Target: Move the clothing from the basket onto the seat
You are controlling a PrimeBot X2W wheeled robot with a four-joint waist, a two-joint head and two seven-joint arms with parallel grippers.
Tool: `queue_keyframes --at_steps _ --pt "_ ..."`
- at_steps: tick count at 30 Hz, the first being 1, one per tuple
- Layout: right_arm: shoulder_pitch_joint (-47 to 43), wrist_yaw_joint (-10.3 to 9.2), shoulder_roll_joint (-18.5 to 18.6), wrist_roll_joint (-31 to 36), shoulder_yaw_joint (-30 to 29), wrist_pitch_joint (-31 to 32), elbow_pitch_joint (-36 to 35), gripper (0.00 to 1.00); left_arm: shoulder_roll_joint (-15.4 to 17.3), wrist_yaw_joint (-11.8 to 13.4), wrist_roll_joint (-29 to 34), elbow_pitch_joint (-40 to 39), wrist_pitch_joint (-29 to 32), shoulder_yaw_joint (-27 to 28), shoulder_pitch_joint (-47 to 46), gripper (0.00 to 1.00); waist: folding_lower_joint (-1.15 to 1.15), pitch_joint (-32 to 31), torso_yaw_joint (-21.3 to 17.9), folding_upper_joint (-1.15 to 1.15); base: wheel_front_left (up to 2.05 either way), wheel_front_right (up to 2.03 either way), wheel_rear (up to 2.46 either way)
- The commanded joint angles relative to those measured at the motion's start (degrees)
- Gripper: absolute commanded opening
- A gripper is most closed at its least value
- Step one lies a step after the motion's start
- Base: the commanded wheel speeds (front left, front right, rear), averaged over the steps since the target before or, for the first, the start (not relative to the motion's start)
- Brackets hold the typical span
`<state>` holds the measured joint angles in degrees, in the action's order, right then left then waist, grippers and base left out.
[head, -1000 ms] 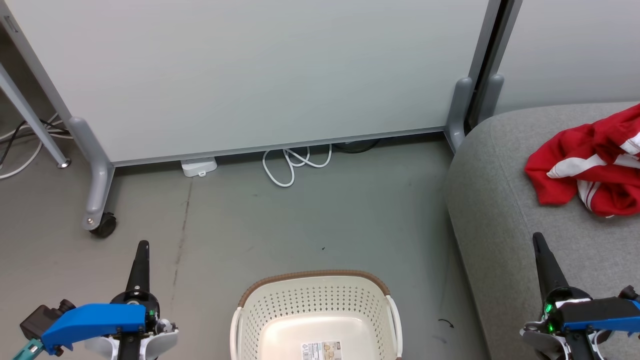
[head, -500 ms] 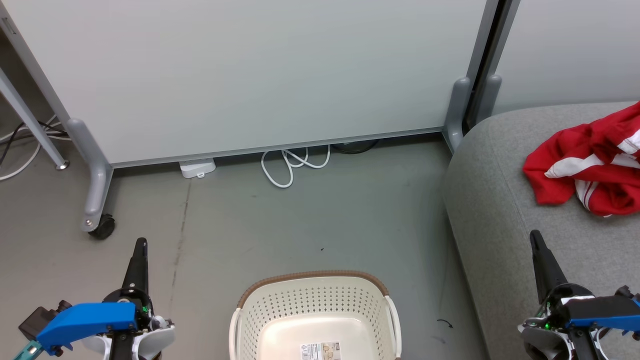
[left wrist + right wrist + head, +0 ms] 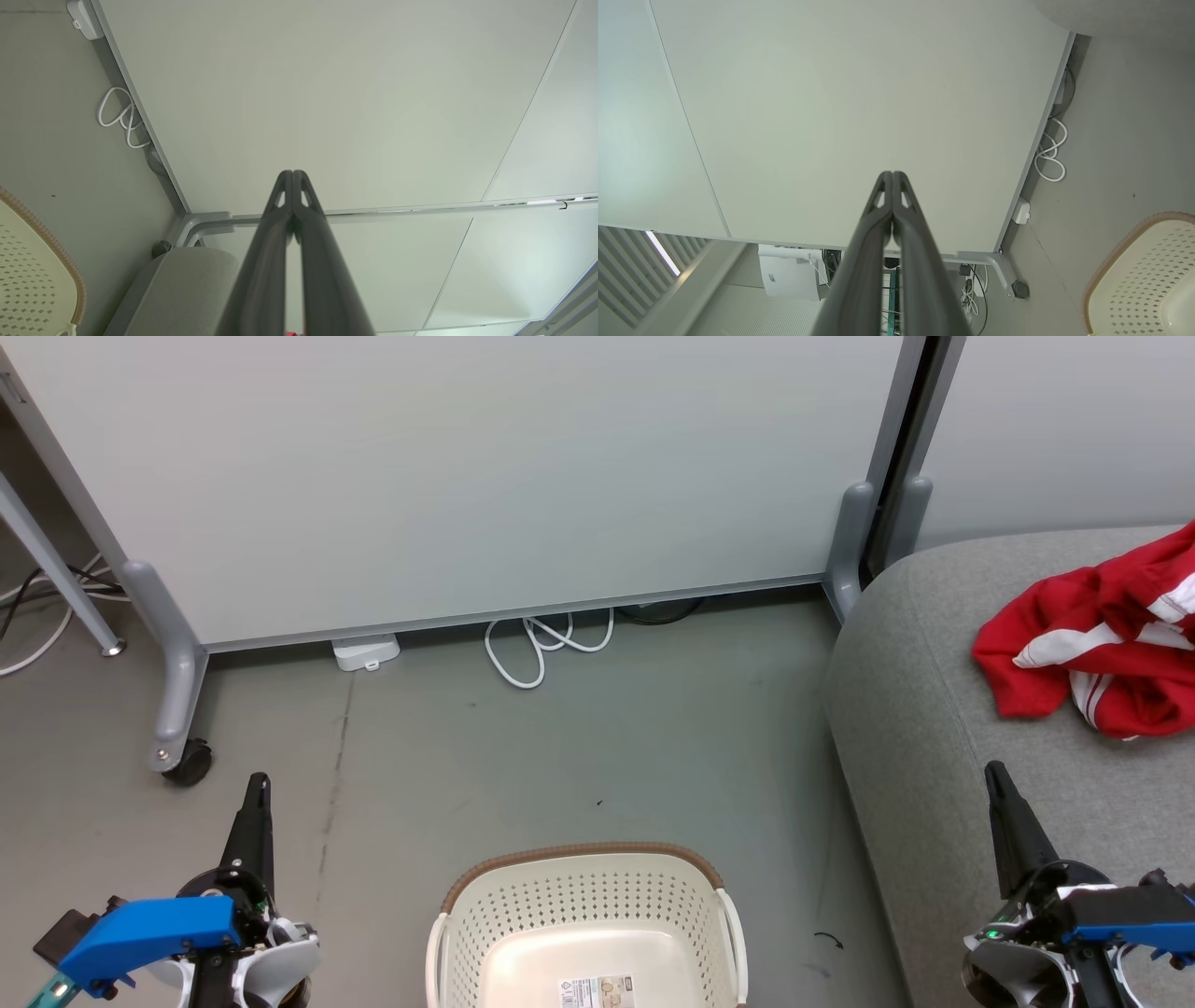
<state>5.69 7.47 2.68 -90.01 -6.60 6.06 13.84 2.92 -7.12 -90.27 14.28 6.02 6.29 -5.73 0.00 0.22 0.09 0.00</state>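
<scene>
My left pincer (image 3: 258, 786) and right pincer (image 3: 995, 775): clenched, empty. Cream perforated plastic basket (image 3: 579, 852) looks bare (red fabric clothing (image 3: 1092, 653) on grey upholstered seat (image 3: 934, 728), right), so I'd park clear.

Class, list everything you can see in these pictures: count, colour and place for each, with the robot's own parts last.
seat: one, grey, right side.
clothing: one heap, red and white, on the seat.
basket: one, cream with brown rim, on the floor, bottom centre.
paper label: one, white, inside the basket.
panels: two, pale grey, across the back.
cable coil: one, white, under the panels.
caster: one, black, at a panel foot, left.
left claw: one, dark, shut, lower left.
right claw: one, dark, shut, lower right.
</scene>
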Motion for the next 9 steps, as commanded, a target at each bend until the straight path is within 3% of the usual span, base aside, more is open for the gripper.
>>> queue_keyframes --at_steps 1,9 --pt "0.8 0.04 0.4 -1.3 0.1 0.4 0.2 0.00 -0.1 -0.6 -1.1 -0.3 0.4 0.2 -0.8 0.00 0.00 0.0 0.0 0.00 0.00 0.00 0.00" --pt "0.9 0.04 0.4 -2.5 0.1 0.7 0.3 0.00 -0.1 -0.6 -2.2 -0.3 0.8 0.4 -0.8 0.00 0.00 0.0 -0.1 0.00 0.00 0.00 0.00"
